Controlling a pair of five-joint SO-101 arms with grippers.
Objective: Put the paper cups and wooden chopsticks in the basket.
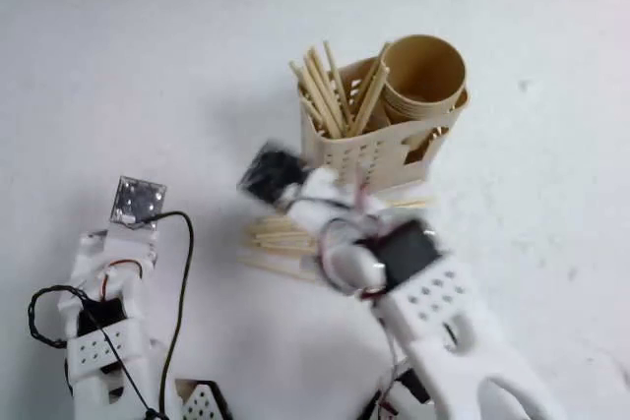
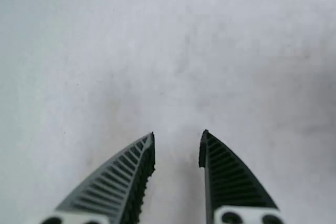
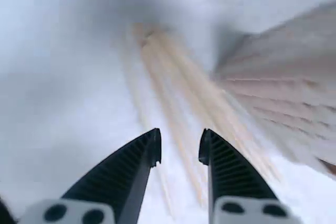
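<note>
Ribbed black fingers (image 2: 131, 182) of the left gripper (image 2: 177, 148) stand spread with a clear gap between their tips and nothing in it, above a bare patch of the white table (image 1: 148, 76). The white left arm (image 1: 103, 331) sits at the table's near left corner, well apart from everything else. The right gripper (image 3: 178, 148) is likewise spread, its two dark ribbed fingers (image 3: 128, 171) parted and pinching nothing. Beneath and beyond them lies a loose bundle of pale wooden chopsticks (image 3: 173, 77), flat on the table. Whether the fingertips touch the sticks cannot be told. In the high view the white right arm (image 1: 443, 322) stretches from the near right edge toward the middle, with its blurred black gripper end (image 1: 271, 174) over that same bundle (image 1: 281, 238), just beside the near left corner of the cream perforated plastic basket (image 1: 369, 154). The basket stands upright near the table's centre. Its right compartment holds a nested stack of tan paper cups (image 1: 425, 71), mouth up. Its left compartment holds a cluster of wooden chopsticks (image 1: 335, 90), standing on end and leaning in different directions. The basket's slotted wall (image 3: 283, 103) also shows in the right wrist view, next to the lying sticks.
</note>
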